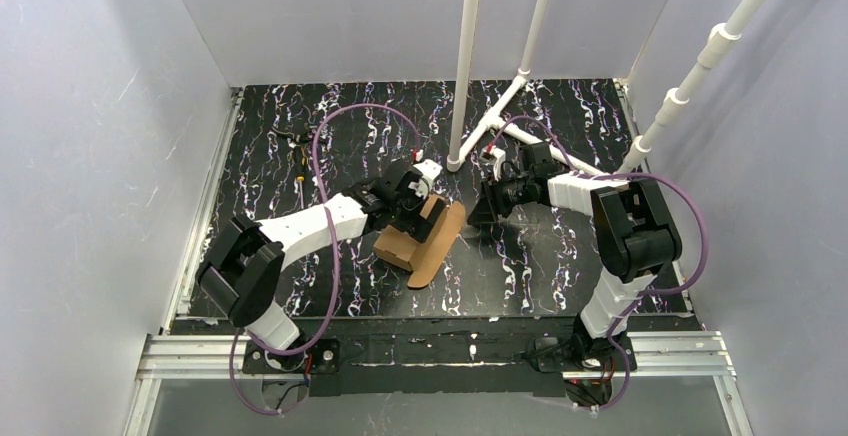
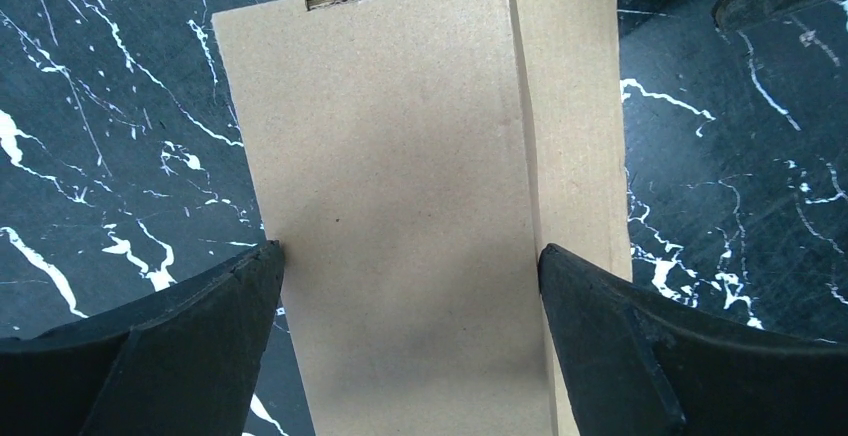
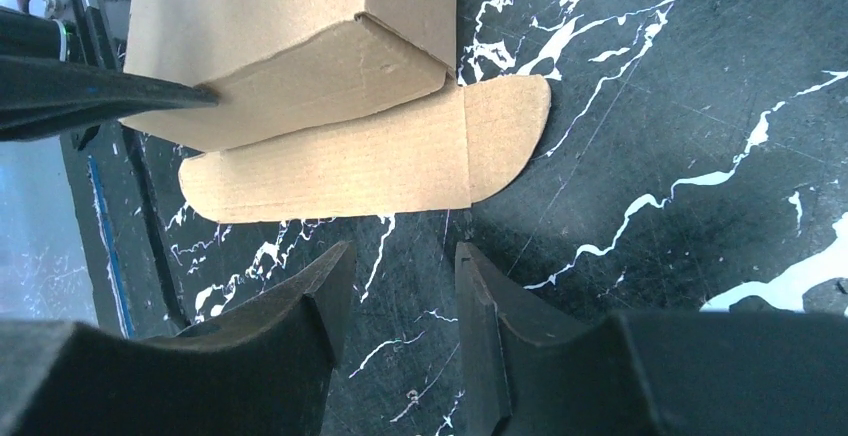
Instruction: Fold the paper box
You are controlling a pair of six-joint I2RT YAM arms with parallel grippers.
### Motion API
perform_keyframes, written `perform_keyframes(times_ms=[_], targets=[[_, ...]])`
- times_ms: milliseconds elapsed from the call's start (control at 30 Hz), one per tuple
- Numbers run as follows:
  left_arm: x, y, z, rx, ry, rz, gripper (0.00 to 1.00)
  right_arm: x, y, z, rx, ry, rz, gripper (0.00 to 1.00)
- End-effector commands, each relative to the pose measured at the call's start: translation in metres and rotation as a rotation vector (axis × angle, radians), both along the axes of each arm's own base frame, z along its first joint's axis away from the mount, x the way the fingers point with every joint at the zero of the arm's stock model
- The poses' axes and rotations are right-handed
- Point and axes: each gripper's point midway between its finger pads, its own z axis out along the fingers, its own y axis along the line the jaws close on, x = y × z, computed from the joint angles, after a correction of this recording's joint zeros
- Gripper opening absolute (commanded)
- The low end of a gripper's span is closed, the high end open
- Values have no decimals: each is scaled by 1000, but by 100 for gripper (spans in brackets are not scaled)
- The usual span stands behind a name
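Right hand (image 3: 400, 301) slightly parted, paper box (image 3: 300, 46), rounded flap (image 3: 400, 161) flat

My view: lab test cell, not home or shop. Black marbled tabletop (image 1: 540, 266) boxed in by plain white panels (image 1: 90, 156). White PVC pipe frame (image 1: 468, 56) rises from tabletop's far side. Aluminium rail (image 1: 200, 356) along tabletop's near edge, purple cables (image 1: 330, 256) looping above it.

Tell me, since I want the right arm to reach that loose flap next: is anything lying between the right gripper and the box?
Nothing visible does. In the right wrist view only bare marble-patterned tabletop lies between the right gripper and the rounded flap of the paper box. The left gripper straddles the box on its far side.
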Motion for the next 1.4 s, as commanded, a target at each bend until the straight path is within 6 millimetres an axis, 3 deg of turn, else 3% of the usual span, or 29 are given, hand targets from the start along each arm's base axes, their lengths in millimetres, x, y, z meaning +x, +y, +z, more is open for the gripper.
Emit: perform_keyframes(times_ms=[0, 233, 500, 600, 833, 1000, 1133, 1367], targets=[[-14, 28, -22, 215, 34, 6, 98, 8, 5, 7, 34, -18, 5, 51], [-8, 21, -1, 189, -21, 34, 98, 8, 6, 8, 39, -19, 10, 51], [-4, 7, 57, -15, -151, 44, 98, 6, 6, 10, 47, -19, 19, 52], [-5, 7, 69, -71, -183, 61, 98, 7, 7, 11, 48, -21, 21, 53], [-11, 23, 44, -137, -62, 89, 98, 15, 8, 12, 59, -56, 1, 56], [-12, 29, 30, -257, 8, 105, 98, 29, 14, -4, 38, -36, -48, 61], [-11, 26, 32, -276, 1, 89, 98, 39, 19, -22, 16, -12, -76, 63], [-14, 21, 20, -277, 40, 77, 98, 32, 28, -27, 46, 20, -64, 62]])
